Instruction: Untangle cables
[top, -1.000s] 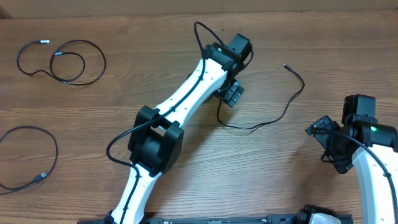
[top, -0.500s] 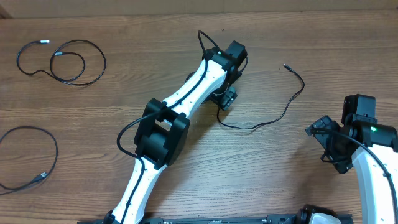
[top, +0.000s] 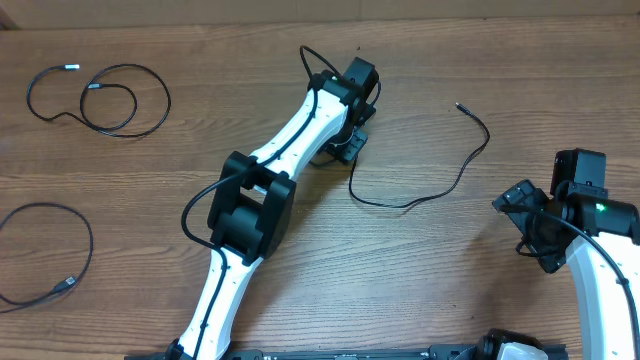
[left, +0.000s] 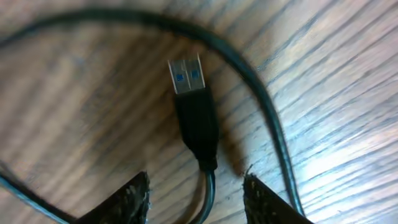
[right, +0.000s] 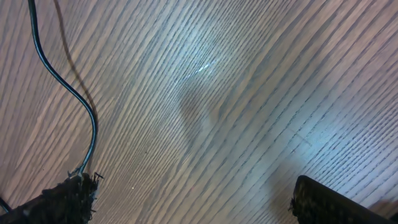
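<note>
We see three cables lying apart on the table (top: 420, 290). The corner cable (top: 168, 100) makes loops near the far left corner. The edge cable (top: 90, 240) lies in one big loop at the left edge. The middle cable (top: 403, 207) lies in a wavy line near the middle of the table. One end of it points to the far left. The other end goes under the left arm (top: 300, 130).

The left gripper (left: 198, 196) is down over that hidden end. From above we cannot see the end, because the arm covers it. The left wrist view shows it well. A plug (left: 193, 106) with a silver tip and blue inside lies flat on the wood, pointing away from the gripper. The cable just behind the plug runs between the two fingers (left: 134, 199). The fingers stand a little apart from it on both sides, so the gripper is open around it and grips nothing. A black cord (left: 267, 106) also bends around the plug. We cannot tell if it is the same cable.

The right gripper (right: 193, 202) is near the right edge, to the right of the middle cable. Its fingers are spread wide over the wood and hold nothing.
</note>
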